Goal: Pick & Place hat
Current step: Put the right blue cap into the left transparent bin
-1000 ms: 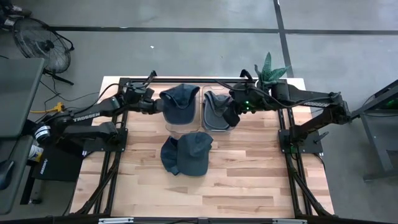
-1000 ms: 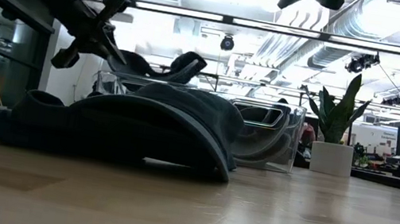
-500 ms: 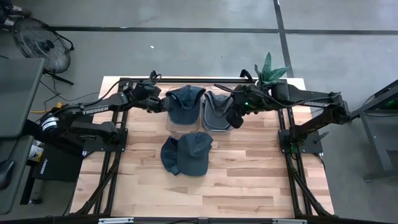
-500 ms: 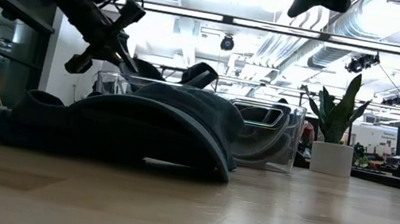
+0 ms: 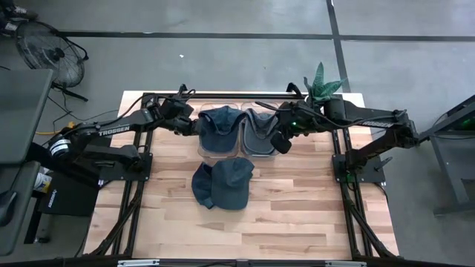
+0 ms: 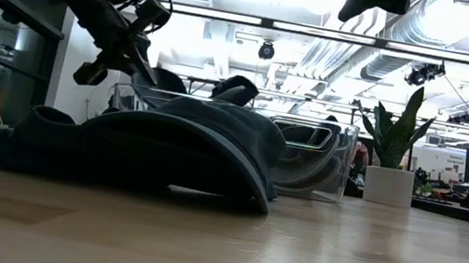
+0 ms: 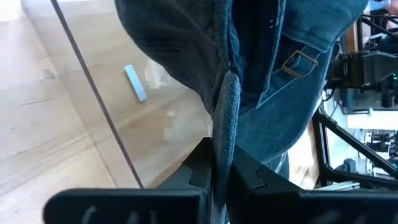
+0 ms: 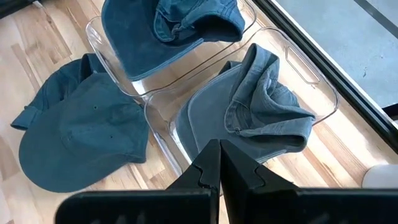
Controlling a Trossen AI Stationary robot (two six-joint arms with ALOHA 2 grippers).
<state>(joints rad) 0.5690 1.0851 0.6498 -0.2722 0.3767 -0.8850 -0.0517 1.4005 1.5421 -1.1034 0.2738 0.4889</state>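
The left end effector [image 7: 222, 163] clenches a blue denim hat [image 5: 220, 126] over the clear bin [image 5: 202, 146], its brim partly hidden; the right end effector [image 8: 219, 163] is closed empty.

in the low view, the heaped hat [image 6: 146, 151] at centre hides most of the clear bins [image 6: 310, 158] behind it. in the left wrist view the held hat [image 7: 267, 68] runs off the top edge.

both bins [image 5: 256, 145] filled, one hat on front table [image 5: 297, 215]
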